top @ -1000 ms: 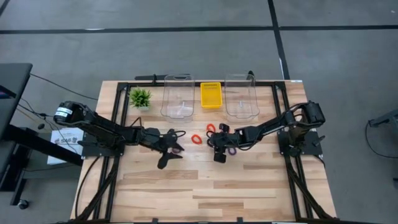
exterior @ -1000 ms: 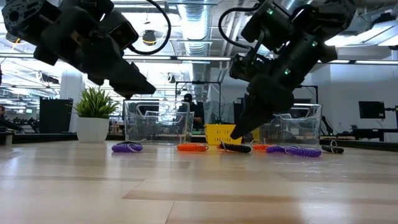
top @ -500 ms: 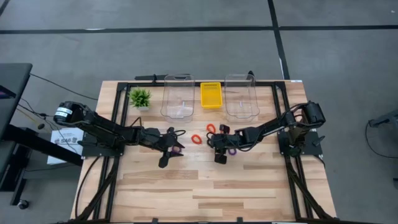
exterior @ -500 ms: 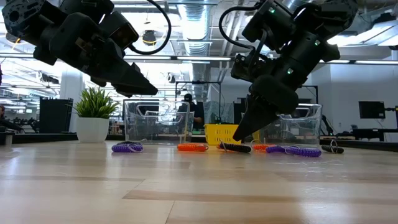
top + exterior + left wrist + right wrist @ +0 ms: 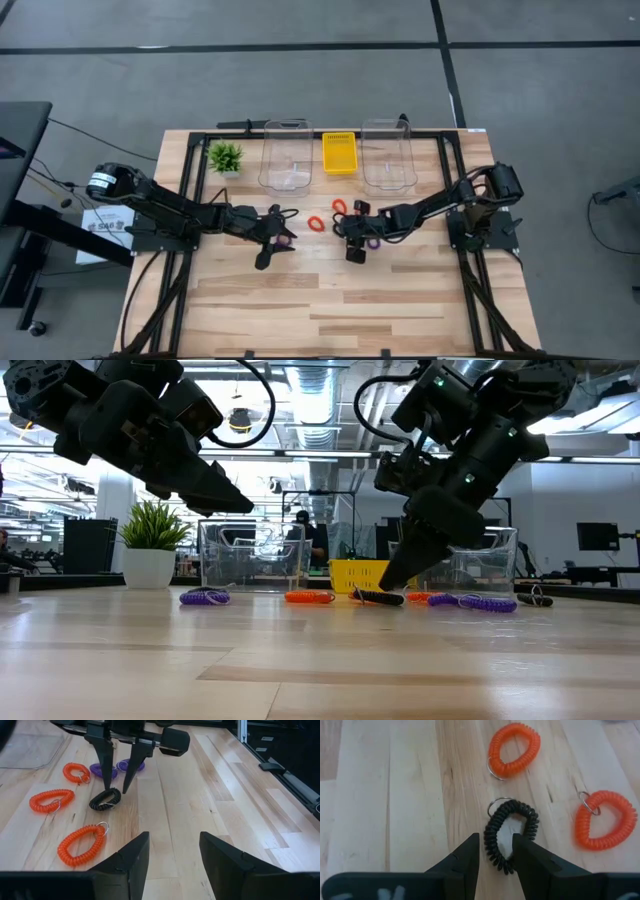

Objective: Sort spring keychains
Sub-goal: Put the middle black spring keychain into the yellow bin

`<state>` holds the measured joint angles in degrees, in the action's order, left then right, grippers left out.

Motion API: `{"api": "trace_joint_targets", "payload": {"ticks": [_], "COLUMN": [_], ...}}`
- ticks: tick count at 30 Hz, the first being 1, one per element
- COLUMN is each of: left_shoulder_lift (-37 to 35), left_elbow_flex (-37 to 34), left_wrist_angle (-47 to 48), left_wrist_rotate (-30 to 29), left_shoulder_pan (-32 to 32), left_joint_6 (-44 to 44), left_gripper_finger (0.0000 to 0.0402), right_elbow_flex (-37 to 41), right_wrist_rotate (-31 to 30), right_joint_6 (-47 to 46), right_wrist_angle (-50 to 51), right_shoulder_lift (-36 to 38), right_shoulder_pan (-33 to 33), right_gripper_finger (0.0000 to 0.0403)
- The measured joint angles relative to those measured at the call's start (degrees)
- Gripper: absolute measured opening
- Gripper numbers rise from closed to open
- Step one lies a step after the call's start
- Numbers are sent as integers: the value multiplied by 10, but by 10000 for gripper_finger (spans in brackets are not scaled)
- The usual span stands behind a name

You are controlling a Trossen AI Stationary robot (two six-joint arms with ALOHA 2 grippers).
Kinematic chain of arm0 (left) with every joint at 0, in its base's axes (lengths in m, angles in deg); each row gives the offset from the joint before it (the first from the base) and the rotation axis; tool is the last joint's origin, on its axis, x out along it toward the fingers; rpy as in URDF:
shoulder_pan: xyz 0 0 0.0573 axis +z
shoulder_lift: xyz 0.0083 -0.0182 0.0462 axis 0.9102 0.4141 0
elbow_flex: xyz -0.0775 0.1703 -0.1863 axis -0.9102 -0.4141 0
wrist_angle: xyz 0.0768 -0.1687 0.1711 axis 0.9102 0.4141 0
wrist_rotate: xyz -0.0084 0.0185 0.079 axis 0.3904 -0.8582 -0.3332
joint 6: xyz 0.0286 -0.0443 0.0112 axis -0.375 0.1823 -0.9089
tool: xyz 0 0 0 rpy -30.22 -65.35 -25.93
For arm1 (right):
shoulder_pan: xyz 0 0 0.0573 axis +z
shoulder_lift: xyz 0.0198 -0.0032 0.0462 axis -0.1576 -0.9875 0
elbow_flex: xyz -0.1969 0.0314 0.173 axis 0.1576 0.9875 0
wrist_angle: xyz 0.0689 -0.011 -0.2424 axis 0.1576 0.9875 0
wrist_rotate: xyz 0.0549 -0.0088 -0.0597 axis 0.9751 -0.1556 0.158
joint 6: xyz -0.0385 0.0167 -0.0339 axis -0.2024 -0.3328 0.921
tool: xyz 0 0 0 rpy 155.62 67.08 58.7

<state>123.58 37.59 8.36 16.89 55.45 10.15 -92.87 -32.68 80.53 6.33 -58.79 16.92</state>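
**Kid:** Spring keychains are lying in a bunch near the middle of the bench, a bit toward the back edge. Which one gets picked?

**Helper:** Let's go left to right. The left gripper [image 5: 277,237] hangs over the bench left of the bunch, fingers spread wide, holding nothing. A purple keychain [image 5: 204,597] lies just below it. Then come the red keychains [image 5: 51,801], three of them. Next is the black keychain [image 5: 511,835]. The right gripper [image 5: 495,851] is down on that one.

**Kid:** Has it grabbed it?

**Helper:** Not yet, I think. Its fingers are only a little apart. One finger [image 5: 466,856] is outside the loop and the other is inside it, so one side of the coil sits between them. They are not squeezing.

**Kid:** How does it do this well?

**Helper:** Stay low, so the tips are beside the coil, then close slowly. The coil is springy and may slip or roll. Lift straight up after that, so the ring does not catch a red one nearby. Two more purple ones [image 5: 130,765] lie just to the right.

**Kid:** Where does it go?

**Helper:** Probably one of the clear bins [image 5: 285,152] by the back edge. I cannot tell which.
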Motion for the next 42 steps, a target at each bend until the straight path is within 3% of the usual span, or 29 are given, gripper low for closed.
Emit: {"api": "trace_joint_targets", "payload": {"ticks": [26,32,42], "left_shoulder_lift": [0,0,0], "left_elbow_flex": [0,0,0], "left_wrist_angle": [0,0,-2], "left_wrist_rotate": [0,0,0], "left_shoulder_pan": [0,0,0], "left_joint_6": [0,0,0], "left_gripper_finger": [172,172,172], "right_elbow_flex": [7,5,3], "right_wrist_rotate": [11,14,100], "right_joint_6": [4,8,6], "right_wrist_angle": [-29,-56,-92], "right_shoulder_lift": [-1,-45,-75], "right_shoulder_pan": [-1,-16,-58], "right_gripper_finger": [108,108,108]}}
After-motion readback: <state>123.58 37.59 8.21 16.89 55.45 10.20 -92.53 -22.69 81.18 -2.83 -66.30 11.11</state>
